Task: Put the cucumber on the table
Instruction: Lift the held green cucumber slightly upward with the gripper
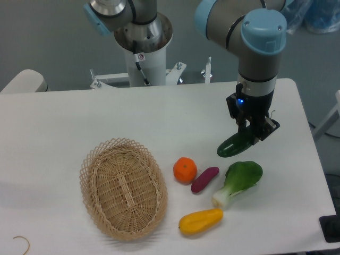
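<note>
— Gripping the cucumber (235, 144) by its upper end, our hand (253, 133) hangs well above the table (64, 117).
— Yes, we see it slanting down-left, tip clear of the surface, just beside the bok choy (240, 181).

Arm (258, 48): grey tubular segments, light-blue joint caps. White cylindrical base pedestal (142, 64), black cable attached. Black gripper (249, 130); small blue indicator light (239, 101) lit.

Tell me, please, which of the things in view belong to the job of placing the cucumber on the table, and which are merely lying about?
Belonging to the job:
cucumber
pincer
table

Merely lying about:
wicker basket
orange
purple sweet potato
bok choy
yellow vegetable
</note>
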Tool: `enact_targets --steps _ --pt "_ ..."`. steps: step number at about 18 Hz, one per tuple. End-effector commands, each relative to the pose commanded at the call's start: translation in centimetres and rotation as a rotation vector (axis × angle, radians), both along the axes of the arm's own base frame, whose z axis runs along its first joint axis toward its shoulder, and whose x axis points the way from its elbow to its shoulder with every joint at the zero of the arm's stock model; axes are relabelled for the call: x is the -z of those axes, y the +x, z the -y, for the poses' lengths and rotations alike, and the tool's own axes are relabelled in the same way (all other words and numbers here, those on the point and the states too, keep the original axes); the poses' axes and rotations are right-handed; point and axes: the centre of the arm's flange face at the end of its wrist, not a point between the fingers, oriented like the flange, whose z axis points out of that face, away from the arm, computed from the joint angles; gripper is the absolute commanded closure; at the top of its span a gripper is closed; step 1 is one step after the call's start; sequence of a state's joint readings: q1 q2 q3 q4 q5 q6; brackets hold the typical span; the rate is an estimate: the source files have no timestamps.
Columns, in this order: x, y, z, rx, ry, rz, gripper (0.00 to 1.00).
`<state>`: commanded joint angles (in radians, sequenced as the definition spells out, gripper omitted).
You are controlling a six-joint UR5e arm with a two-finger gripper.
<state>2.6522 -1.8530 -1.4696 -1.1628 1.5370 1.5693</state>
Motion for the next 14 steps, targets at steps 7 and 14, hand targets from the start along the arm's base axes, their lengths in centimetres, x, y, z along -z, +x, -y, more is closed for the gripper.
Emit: enact_targets --steps 7,14 --pt "0.3 0.1 0.3 0.006 -0.007 0.010 0.74" --pt "-0.2 -1.0 3.7 0.079 -0.045 0.022 0.74"
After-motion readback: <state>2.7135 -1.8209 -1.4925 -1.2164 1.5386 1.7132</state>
